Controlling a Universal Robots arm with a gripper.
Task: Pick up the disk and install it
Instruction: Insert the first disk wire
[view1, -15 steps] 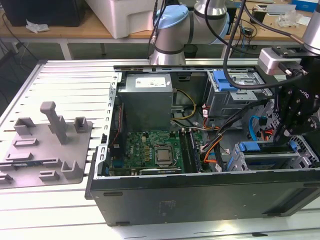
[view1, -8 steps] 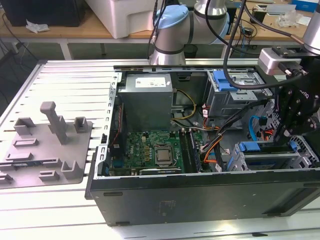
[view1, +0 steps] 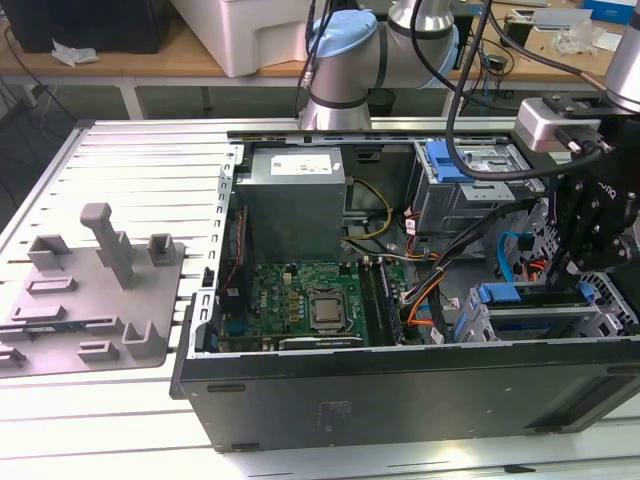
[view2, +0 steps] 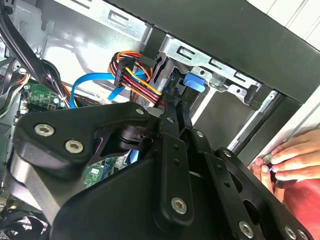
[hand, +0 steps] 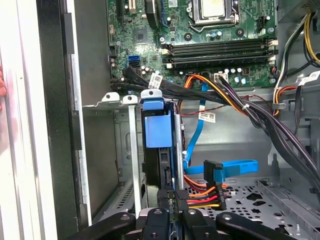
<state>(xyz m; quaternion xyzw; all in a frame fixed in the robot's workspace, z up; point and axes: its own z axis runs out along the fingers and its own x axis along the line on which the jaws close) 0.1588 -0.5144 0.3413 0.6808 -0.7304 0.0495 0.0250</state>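
The disk (hand: 161, 127) stands on edge in the metal drive cage (hand: 131, 150) at the open computer case's front corner, and its blue carrier frame faces the camera. In the second wrist view its blue tab (view2: 194, 82) pokes out just past the fingertips. My black gripper (hand: 172, 197) has its fingers drawn close on the disk's near edge. In the exterior view the gripper (view1: 583, 272) hangs over the cage at the exterior view's right, right above the disk's blue carrier (view1: 592, 293).
Orange, red and yellow power cables (hand: 205, 192) and a blue data cable (hand: 235, 167) lie beside the cage. The motherboard (view1: 310, 300) and grey power-supply box (view1: 295, 200) fill the case. A person's hand (view2: 290, 160) rests outside the case wall. A grey fixture tray (view1: 90, 300) sits at the exterior view's left.
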